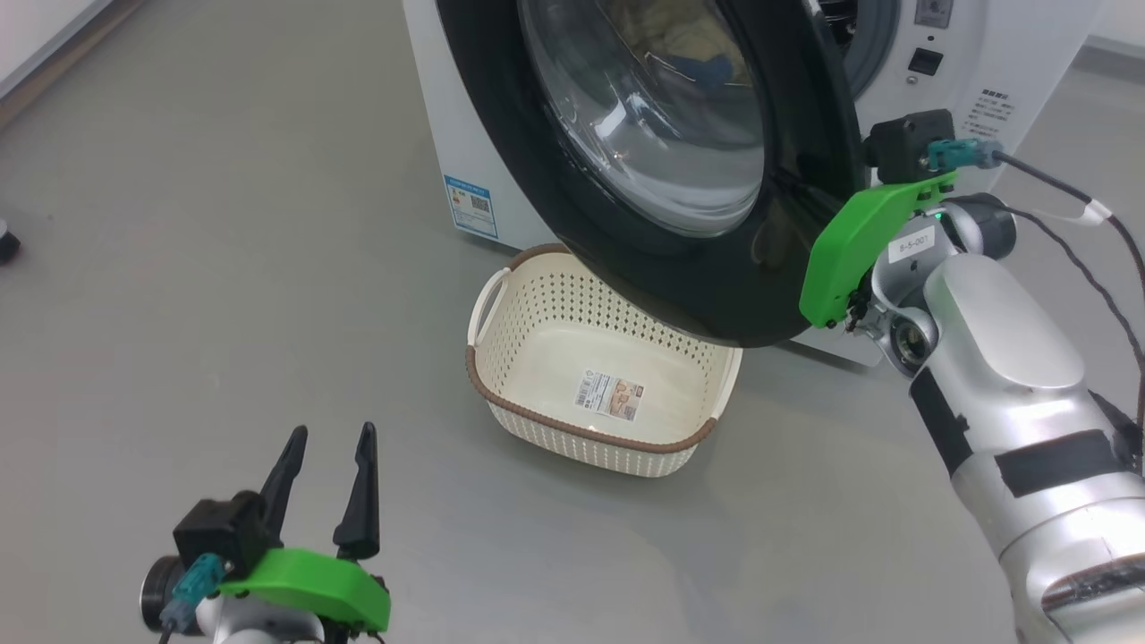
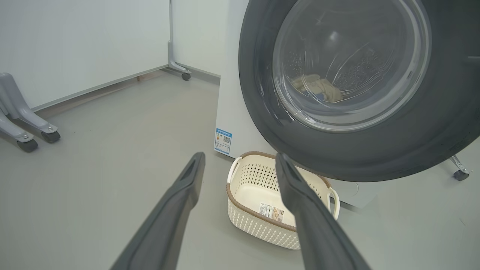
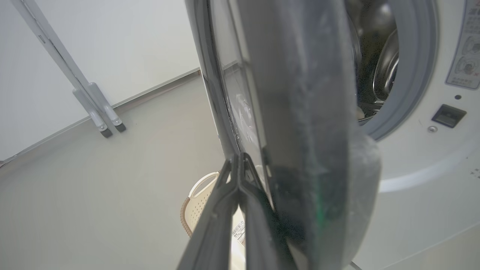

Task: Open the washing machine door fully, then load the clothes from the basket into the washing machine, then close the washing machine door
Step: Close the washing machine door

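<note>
Head view: washing machine [image 1: 1029,54] takes the top of frame, white body, blue label [image 1: 471,206] low on its front at centre left. The washing machine door [image 1: 644,161] stands partly swung out, black rim and glass bowl covering top centre and overhanging the basket's far right corner. In the right wrist view the door is edge-on down the middle, with a gap at upper right showing the grey gasket [image 3: 423,75] and steel drum [image 3: 378,56].

Basket [image 1: 581,452] sits on the grey floor at centre frame, just in front of the machine, a label [image 1: 610,396] showing on its floor.

Right gripper [image 3: 238,155]: fingers pressed together, nothing between them, lying along the door rim's outer side in the lower centre of the right wrist view. Can't tell if they actually touch it. In the head view its green mount sits at the rim's right edge.

Left gripper [image 1: 333,431]: lower left, jaws spread wide, empty, well apart from the basket.

Clothes [image 2: 317,86]: cream and blue bundle inside the drum, seen through the door glass, upper right of the left wrist view.
</note>
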Robot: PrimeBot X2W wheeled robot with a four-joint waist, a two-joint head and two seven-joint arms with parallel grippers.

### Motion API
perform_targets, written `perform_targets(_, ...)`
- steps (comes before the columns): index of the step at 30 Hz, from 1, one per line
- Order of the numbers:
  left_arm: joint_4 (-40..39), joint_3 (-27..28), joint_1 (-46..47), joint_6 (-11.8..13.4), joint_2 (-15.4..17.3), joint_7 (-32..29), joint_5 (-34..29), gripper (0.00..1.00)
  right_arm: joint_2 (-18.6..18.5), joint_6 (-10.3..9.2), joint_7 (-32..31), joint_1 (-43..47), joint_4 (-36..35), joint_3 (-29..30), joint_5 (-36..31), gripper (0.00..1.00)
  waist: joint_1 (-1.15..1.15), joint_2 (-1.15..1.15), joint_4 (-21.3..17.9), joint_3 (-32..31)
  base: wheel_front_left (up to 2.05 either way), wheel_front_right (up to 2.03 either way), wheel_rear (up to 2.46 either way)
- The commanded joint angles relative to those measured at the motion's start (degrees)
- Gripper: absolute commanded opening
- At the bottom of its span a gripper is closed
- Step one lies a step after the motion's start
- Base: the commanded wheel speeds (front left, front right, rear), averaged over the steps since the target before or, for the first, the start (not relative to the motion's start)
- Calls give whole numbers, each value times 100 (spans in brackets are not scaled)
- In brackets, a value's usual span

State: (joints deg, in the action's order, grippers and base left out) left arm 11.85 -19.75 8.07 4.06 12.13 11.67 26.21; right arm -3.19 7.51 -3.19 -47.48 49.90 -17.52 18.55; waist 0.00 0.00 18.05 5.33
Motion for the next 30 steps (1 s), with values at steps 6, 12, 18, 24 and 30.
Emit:
perform_targets(6, -79, 131, 308, -45, 25, 114, 0, 100, -49, -2, 172, -623, 263, 392, -178, 0, 0, 0, 96, 101, 0, 0, 0)
perform_targets(12, -5, 154, 402, -76, -41, 185, 48, 100, -102, -2, 249, -1040, 808, 953, -298, 0, 0, 0, 228, 284, 0, 0, 0)
perform_targets(18, 113, 75, 592, -198, -181, 249, 52, 100, -305, -2, 507, -1532, 1369, 1607, -686, 0, 0, 0, 461, 461, 0, 0, 0)
perform_targets(24, 253, 44, 764, -323, -326, 297, 55, 100, -548, -2, 850, -1966, 1763, 2166, -1222, 0, 0, 0, 764, 601, 0, 0, 0)
perform_targets(30, 377, 48, 880, -429, -439, 320, 33, 100, -835, -2, 1200, -2229, 1943, 2830, -1875, 0, 0, 0, 1032, 692, 0, 0, 0)
